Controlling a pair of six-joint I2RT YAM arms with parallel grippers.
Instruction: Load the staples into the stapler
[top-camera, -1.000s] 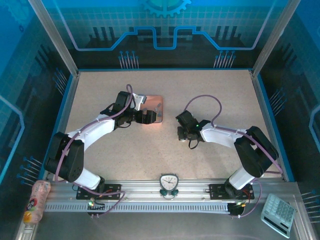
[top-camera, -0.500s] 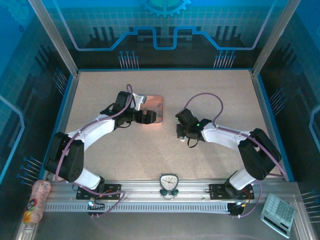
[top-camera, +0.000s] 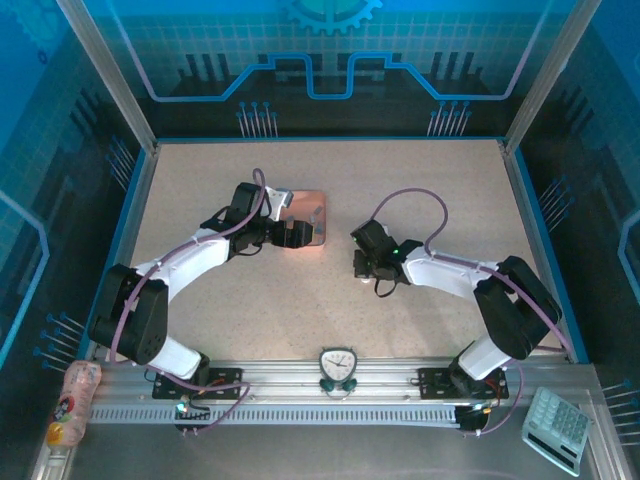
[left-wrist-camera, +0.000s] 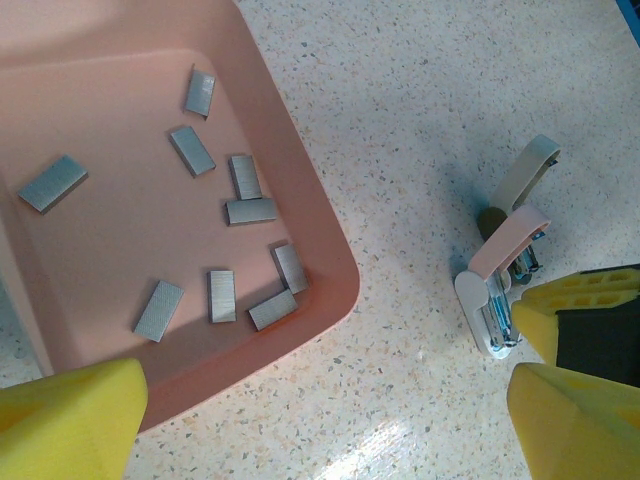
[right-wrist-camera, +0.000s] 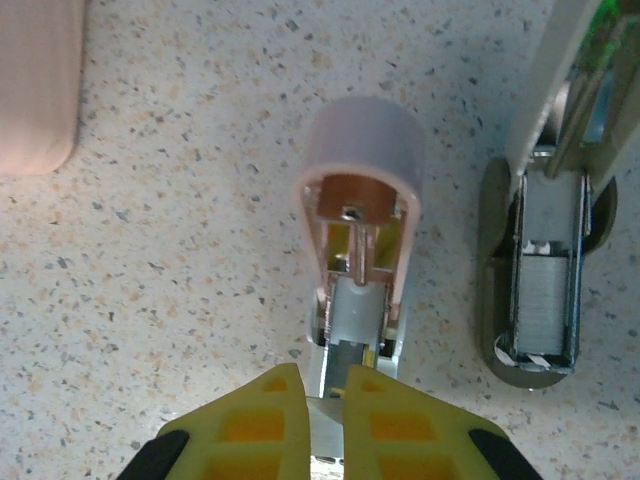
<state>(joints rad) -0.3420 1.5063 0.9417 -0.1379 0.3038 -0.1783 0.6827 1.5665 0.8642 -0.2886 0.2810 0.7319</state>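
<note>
The salmon-pink tray holds several grey staples, lying loose and flat. My left gripper hangs open above the tray's near part. In the top view the left gripper is at the tray's near edge. The stapler lies open, its pink cover showing its hollow inside. Beside it is a second open stapler with a grey strip in its metal channel. My right gripper is shut on a grey staple strip at the front end of the stapler's channel. In the top view the right gripper sits right of the tray.
The tray's corner is just left of the stapler. A calculator, a small clock and a pink bottle sit on the front rail, off the table. Blue enclosure walls ring the tabletop.
The right arm's elbow has shifted slightly while its gripper stays shut on a staple strip at the stapler at nearly the same spot. The left arm has not moved.
</note>
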